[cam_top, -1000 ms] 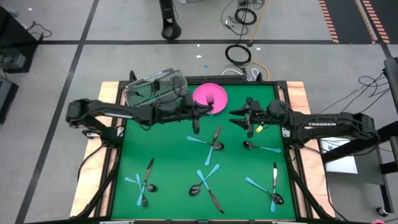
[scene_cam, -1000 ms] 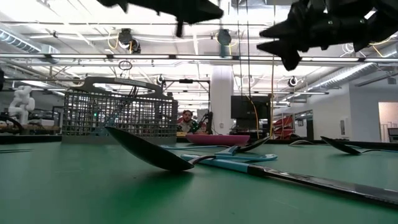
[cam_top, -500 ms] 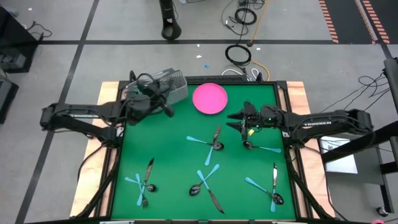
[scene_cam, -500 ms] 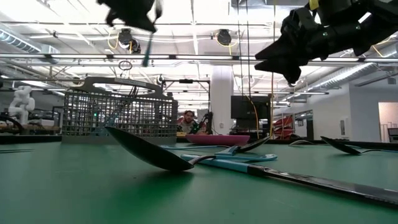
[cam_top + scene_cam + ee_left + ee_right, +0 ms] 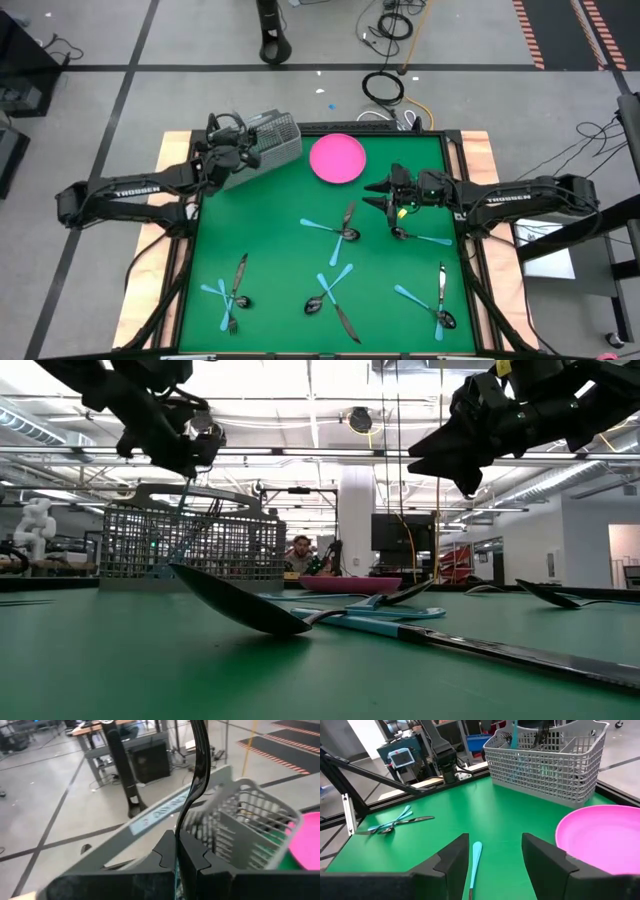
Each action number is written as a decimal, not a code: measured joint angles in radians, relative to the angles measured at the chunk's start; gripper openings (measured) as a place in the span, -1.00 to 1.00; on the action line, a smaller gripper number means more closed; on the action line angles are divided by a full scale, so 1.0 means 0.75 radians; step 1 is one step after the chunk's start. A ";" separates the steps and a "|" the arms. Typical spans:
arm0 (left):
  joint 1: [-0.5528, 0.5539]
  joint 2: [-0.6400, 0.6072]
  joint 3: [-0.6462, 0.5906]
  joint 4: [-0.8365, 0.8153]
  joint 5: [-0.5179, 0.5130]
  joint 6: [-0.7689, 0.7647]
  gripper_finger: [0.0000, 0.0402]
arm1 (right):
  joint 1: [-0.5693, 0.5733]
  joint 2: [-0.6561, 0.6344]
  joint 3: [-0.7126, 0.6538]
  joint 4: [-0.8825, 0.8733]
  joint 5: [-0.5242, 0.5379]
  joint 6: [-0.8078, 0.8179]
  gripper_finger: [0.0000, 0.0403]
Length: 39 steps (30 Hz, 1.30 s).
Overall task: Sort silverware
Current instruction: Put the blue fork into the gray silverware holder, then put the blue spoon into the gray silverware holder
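A: Status, left side first. What is the left claw (image 5: 222,150) doing?

B: It is clamped on a dark piece of cutlery (image 5: 197,765), held upright above the wire basket (image 5: 262,140) at the counter's (image 5: 280,260) far left corner. The blue end of the piece shows just below the pads in the low view.

A: Risk at this station?

B: The piece may catch on the basket rim or a divider if lowered off-centre, then tip out or drop into the wrong compartment. Which compartment lies beneath it cannot be determined.

A: Centre of the counter?

B: The pink plate (image 5: 337,158) is bare. Loose silverware (image 5: 335,228) lies in crossed pairs well apart on the green surface.

A: Right side?

B: The right claw (image 5: 385,193) hangs with its fingers apart, holding nothing, above a blue-handled spoon (image 5: 420,238).

A: Risk there?

B: Crossed pieces lie flat. A descent off the handle line could push the spoon aside, or pinch two pieces together elsewhere.
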 joint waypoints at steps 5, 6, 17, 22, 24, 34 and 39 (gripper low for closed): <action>0.045 0.000 0.000 -0.005 0.057 -0.031 -1.00 | 0.000 0.000 0.000 0.008 0.000 -0.004 -0.15; 0.050 0.000 0.000 -0.014 0.078 -0.046 -1.00 | 0.000 0.000 0.000 0.008 0.001 -0.005 -0.15; 0.053 0.018 0.000 -0.291 0.127 -0.308 -0.97 | 0.000 0.001 0.000 0.008 0.002 -0.010 -0.15; 0.053 0.019 0.000 -0.283 0.204 -0.314 -0.90 | 0.000 0.001 -0.001 0.013 0.002 -0.010 -0.15; 0.053 0.019 0.000 -0.282 0.208 -0.314 -0.90 | 0.000 0.001 -0.001 0.019 0.002 -0.010 -0.15; 0.053 0.019 0.000 -0.278 0.229 -0.284 -0.86 | 0.000 0.001 -0.001 0.021 0.001 0.001 -0.15; 0.053 0.018 0.000 -0.277 0.245 -0.274 -0.66 | 0.000 0.001 -0.001 0.021 0.001 0.001 -0.15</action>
